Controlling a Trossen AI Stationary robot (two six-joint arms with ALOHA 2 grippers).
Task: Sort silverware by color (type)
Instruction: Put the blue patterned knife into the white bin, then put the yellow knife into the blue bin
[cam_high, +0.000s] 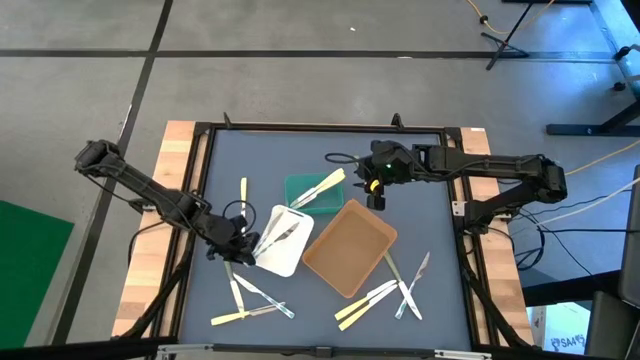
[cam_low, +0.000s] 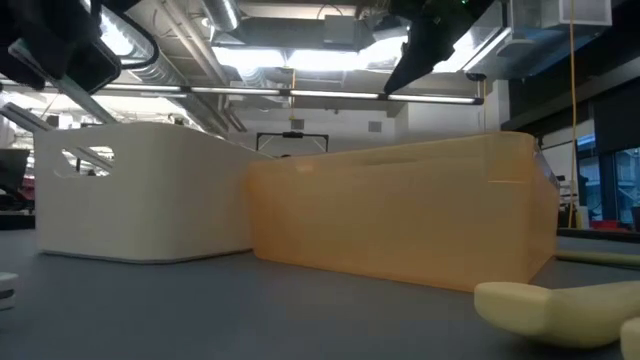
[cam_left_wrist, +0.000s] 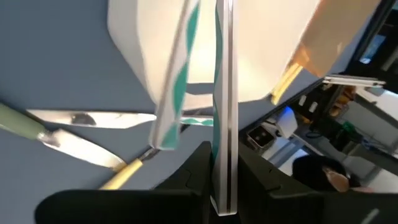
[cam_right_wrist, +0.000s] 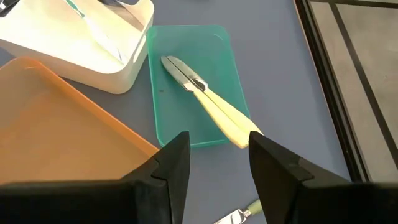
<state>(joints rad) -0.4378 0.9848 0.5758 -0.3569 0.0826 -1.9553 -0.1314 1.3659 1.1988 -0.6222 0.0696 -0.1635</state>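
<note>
My left end effector (cam_left_wrist: 222, 171) is clamped on a white-and-teal-handled knife beside the white rectangular tray (cam_high: 283, 240). Right end effector (cam_right_wrist: 217, 165) hangs apart, empty, to the right of the green tray (cam_right_wrist: 186, 87). Risk, I judge: thin grip slips, utensil lands outside.

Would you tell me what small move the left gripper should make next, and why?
Probably carry it over the white tray and release: the left gripper is shut on a white-and-teal-handled knife at that tray's edge, where similar utensils already lie.
</note>
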